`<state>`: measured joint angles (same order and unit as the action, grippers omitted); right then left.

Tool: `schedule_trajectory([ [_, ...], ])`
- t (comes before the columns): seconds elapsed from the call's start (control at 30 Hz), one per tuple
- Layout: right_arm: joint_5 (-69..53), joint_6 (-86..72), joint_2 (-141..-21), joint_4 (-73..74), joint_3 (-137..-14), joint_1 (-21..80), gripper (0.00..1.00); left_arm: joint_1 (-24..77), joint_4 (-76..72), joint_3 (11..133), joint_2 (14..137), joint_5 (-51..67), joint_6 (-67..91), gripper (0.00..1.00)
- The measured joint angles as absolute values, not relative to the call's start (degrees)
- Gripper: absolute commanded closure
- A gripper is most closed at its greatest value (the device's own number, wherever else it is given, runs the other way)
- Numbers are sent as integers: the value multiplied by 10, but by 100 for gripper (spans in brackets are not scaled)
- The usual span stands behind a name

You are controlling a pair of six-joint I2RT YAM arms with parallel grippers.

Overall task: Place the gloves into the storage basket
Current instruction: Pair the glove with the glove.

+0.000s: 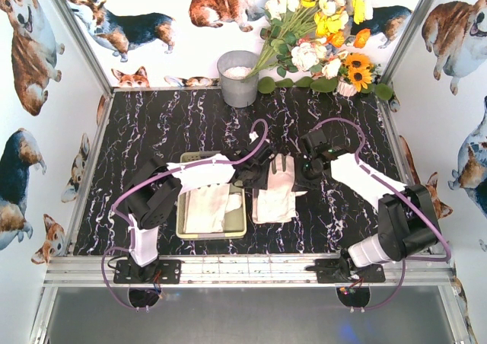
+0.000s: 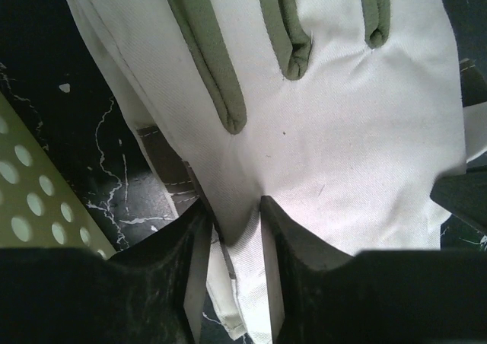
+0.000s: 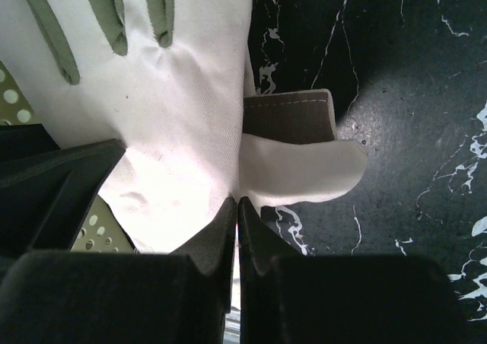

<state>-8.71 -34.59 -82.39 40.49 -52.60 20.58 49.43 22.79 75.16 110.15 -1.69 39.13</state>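
A white glove [image 1: 278,195] with olive-green strips between its fingers lies on the black marble table just right of the pale yellow-green basket [image 1: 181,207]. My left gripper [image 1: 262,161] is slightly open around its edge; the left wrist view shows cloth between the parted jaws [image 2: 232,207] and the glove [image 2: 342,131] spread beyond. My right gripper [image 1: 303,167] is shut on the same glove near the thumb [image 3: 237,201], with the glove's palm [image 3: 183,108] ahead. A second glove layer with a taupe patch [image 3: 289,119] lies beneath. Another glove [image 1: 205,208] lies inside the basket.
A grey metal bucket [image 1: 238,79] stands at the back centre. A bunch of artificial flowers [image 1: 319,32] leans at the back right. The basket's perforated wall shows at the left of both wrist views [image 2: 30,199] [image 3: 95,230]. Printed walls enclose the table.
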Motion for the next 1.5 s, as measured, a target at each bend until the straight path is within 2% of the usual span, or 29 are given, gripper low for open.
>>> schedule_trajectory([
  [0.2, -87, -346, -837, 398, -526, 206, 100, 493, 239, 759, 1101, -28, 383, 79],
  [0.33, -87, -348, -838, 392, -526, 206, 100, 491, 243, 760, 1101, -31, 375, 99],
  [0.37, -87, -348, -838, 391, -526, 206, 100, 491, 244, 760, 1101, -32, 373, 100],
  [0.9, -76, -368, -742, 416, -528, 219, 100, 494, 240, 763, 1069, -60, 362, 100],
  [1.5, -68, -348, -823, 424, -577, 241, 100, 495, 272, 763, 1072, -95, 362, 100],
])
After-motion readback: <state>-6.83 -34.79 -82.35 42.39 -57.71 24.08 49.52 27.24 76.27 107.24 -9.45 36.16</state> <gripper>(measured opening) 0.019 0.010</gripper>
